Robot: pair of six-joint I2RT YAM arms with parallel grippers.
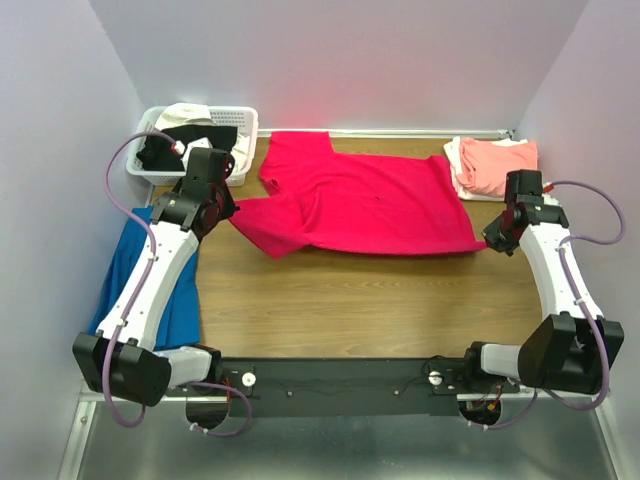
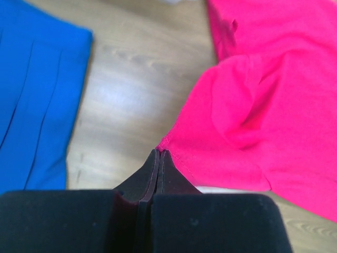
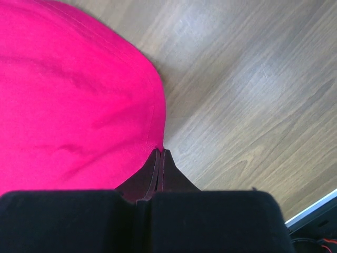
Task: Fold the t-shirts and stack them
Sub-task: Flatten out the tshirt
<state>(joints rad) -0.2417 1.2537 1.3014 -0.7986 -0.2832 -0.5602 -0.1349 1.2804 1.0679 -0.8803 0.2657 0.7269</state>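
The crimson-red t-shirt [image 1: 360,205] lies spread across the back half of the wooden table, its left part bunched. My left gripper [image 1: 228,212] is shut on the shirt's near-left corner; in the left wrist view the hem of the red t-shirt [image 2: 263,105] runs right into the closed tips of the left gripper [image 2: 159,153]. My right gripper [image 1: 492,240] pinches the near-right corner, and the right wrist view shows the red t-shirt [image 3: 68,95] ending at the closed tips of the right gripper [image 3: 160,152]. A salmon-pink t-shirt [image 1: 497,165] lies folded on a cream one at back right.
A white lattice basket [image 1: 247,135] at back left holds white and black garments. A blue cloth [image 1: 150,280] lies along the left edge, also seen as the blue cloth [image 2: 37,95] in the left wrist view. Bare wood [image 1: 340,300] stretches between the shirt and the arm bases.
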